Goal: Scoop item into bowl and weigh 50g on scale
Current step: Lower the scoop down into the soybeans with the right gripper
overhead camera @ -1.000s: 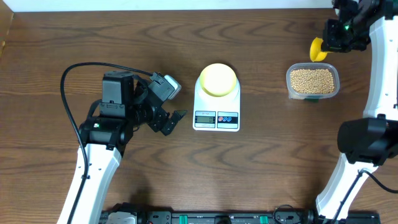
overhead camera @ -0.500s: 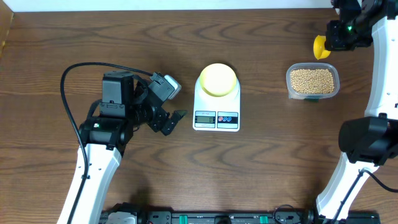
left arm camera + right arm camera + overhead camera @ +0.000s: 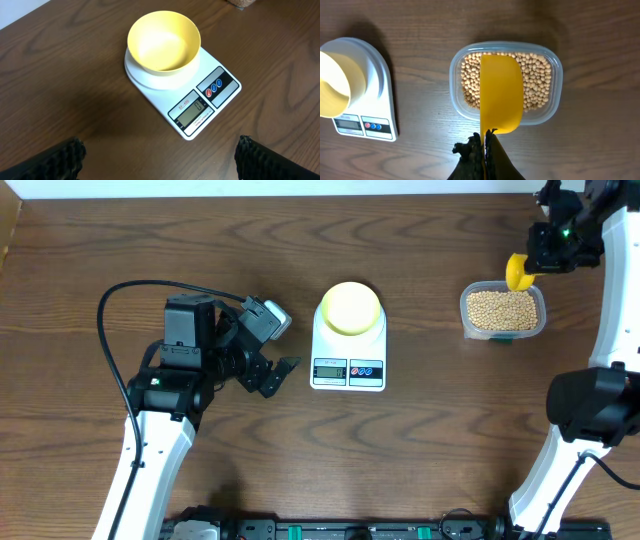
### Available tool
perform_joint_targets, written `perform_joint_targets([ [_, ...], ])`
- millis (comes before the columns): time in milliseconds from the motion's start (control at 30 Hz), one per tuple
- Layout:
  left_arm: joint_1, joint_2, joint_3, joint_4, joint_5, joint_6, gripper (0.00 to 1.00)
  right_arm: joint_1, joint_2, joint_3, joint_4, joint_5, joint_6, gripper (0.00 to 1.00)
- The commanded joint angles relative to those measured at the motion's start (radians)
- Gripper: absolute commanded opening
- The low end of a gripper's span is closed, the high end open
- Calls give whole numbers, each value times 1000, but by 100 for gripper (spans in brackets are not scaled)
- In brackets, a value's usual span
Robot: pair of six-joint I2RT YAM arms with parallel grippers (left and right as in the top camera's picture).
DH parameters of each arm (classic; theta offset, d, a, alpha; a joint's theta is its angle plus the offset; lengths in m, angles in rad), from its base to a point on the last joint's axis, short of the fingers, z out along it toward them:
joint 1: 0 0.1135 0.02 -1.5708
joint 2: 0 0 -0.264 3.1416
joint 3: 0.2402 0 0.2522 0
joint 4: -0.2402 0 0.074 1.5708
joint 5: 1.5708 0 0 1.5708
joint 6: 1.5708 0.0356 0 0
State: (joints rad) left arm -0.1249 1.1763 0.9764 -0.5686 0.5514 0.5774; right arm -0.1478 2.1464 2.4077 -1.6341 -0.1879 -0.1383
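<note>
The scoop (image 3: 517, 272) is clamped in the right gripper (image 3: 484, 142) over the upper-right beans (image 3: 502, 308); the left gripper (image 3: 160, 149) is spread open.

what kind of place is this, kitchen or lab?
Likely a robotics lab bench, not a kitchen: a left arm and right arm at a wood-grain table, with a scale, bowl and tub of beans laid out.

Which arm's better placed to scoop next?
Right: right gripper, shut, holds the bright yellow plastic scoop above the clear plastic tub of small tan beans. Left gripper is open, empty, beside the white scale.
</note>
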Motion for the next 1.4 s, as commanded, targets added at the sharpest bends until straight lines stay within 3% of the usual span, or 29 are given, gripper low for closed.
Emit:
perform_joint_targets([
  [0, 2, 7, -4, 1, 5, 10, 98, -6, 5, 18, -9, -29, 48, 1],
  [567, 2, 7, -4, 1, 5, 10, 97, 3, 51, 17, -17, -42, 93, 1],
  [933, 2, 7, -4, 1, 5, 10, 98, 4, 110, 17, -40, 138, 108, 1],
  [1367, 2, 7, -4, 1, 5, 10, 98, 5, 132, 17, -25, 148, 85, 1],
])
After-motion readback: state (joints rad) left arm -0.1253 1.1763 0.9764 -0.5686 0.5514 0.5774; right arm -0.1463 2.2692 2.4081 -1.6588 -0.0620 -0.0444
